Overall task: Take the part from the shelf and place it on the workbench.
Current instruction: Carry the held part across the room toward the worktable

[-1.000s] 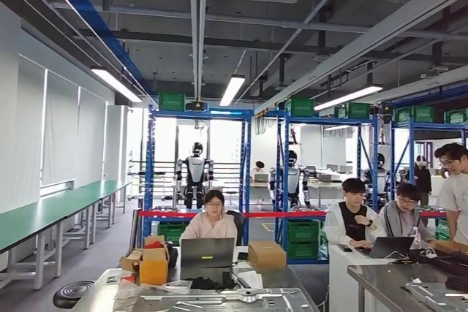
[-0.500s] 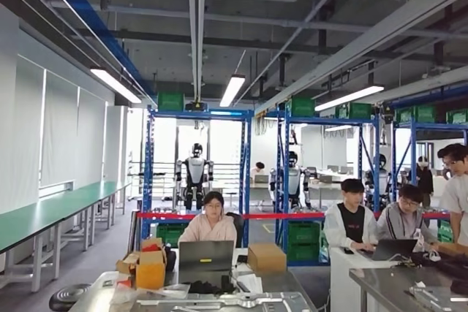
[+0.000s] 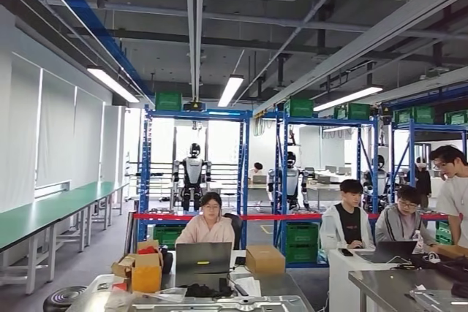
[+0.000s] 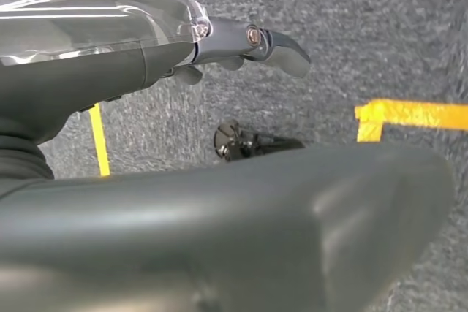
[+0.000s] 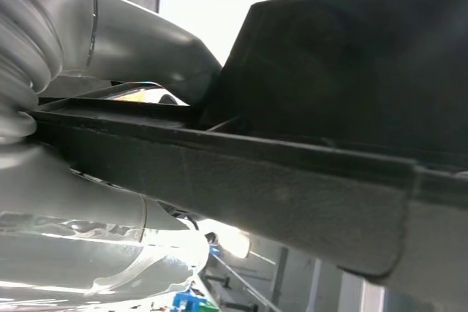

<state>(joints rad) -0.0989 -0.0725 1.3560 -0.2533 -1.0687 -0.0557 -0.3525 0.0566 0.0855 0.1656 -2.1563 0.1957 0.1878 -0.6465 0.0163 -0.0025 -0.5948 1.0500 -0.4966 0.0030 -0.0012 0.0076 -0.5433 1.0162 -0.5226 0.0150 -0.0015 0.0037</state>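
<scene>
In the right wrist view my right hand (image 5: 82, 42) grips a flat black part (image 5: 331, 107) with a raised rim, which hides most of the fingers. My left hand (image 4: 138, 42) hangs over the grey floor holding nothing, its fingers (image 4: 276, 42) stretched out and apart from the thumb. A steel workbench (image 3: 287, 283) lies ahead at the bottom of the head view, with flat metal pieces (image 3: 221, 303) along its near edge. Blue shelves (image 3: 243, 173) with green crates stand further back.
A person sits behind a laptop (image 3: 202, 257) at the workbench, among cardboard boxes (image 3: 264, 259). Three more people work at a second steel table (image 3: 386, 283) on the right. Long green benches (image 3: 50, 213) run along the left wall. Yellow tape (image 4: 408, 115) marks the floor.
The whole head picture has slid slightly left and down, so the camera has moved. The people at the right table have shifted a little.
</scene>
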